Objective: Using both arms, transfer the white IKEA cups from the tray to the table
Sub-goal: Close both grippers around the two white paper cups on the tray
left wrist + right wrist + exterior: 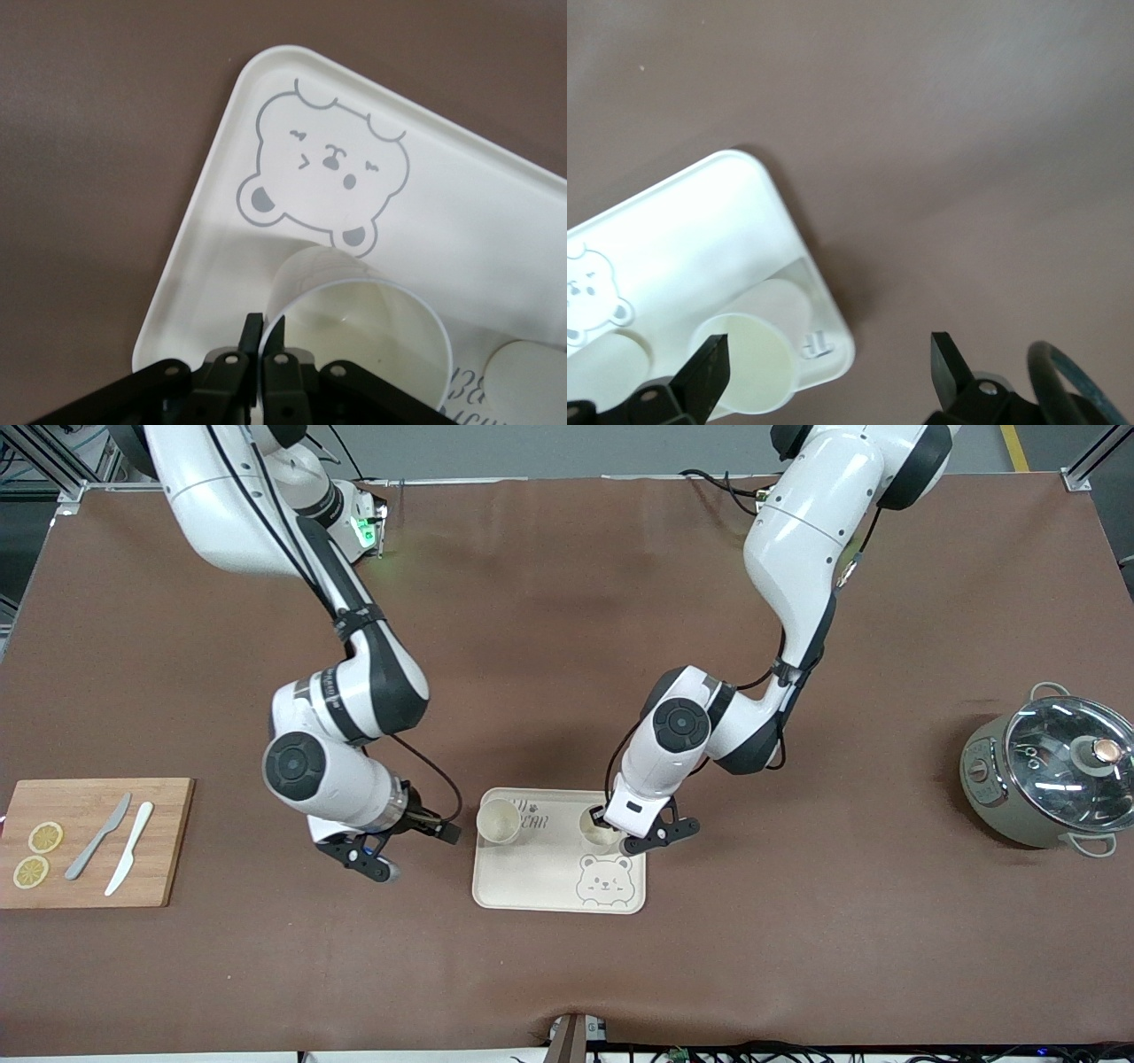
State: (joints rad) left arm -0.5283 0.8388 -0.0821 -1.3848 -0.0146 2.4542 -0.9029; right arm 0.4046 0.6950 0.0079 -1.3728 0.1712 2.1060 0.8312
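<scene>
Two white cups are on the cream bear tray (pixel 532 886). One cup (pixel 499 821) stands free at the tray's corner toward the right arm's end. My left gripper (pixel 609 831) is shut on the rim of the other cup (pixel 595 834), one finger inside and one outside; I cannot tell if this cup rests on the tray. In the left wrist view the gripper (pixel 263 332) pinches that cup (pixel 372 341) beside the bear drawing. My right gripper (pixel 414 850) is open and empty over the table beside the tray. In the right wrist view the gripper (pixel 831 363) is open, with the free cup (pixel 749 367) by one finger.
A wooden cutting board (pixel 164 841) with lemon slices (pixel 37 853) and two knives (pixel 113 846) lies at the right arm's end. A grey pot with a glass lid (pixel 1050 779) stands at the left arm's end. Brown mat covers the table.
</scene>
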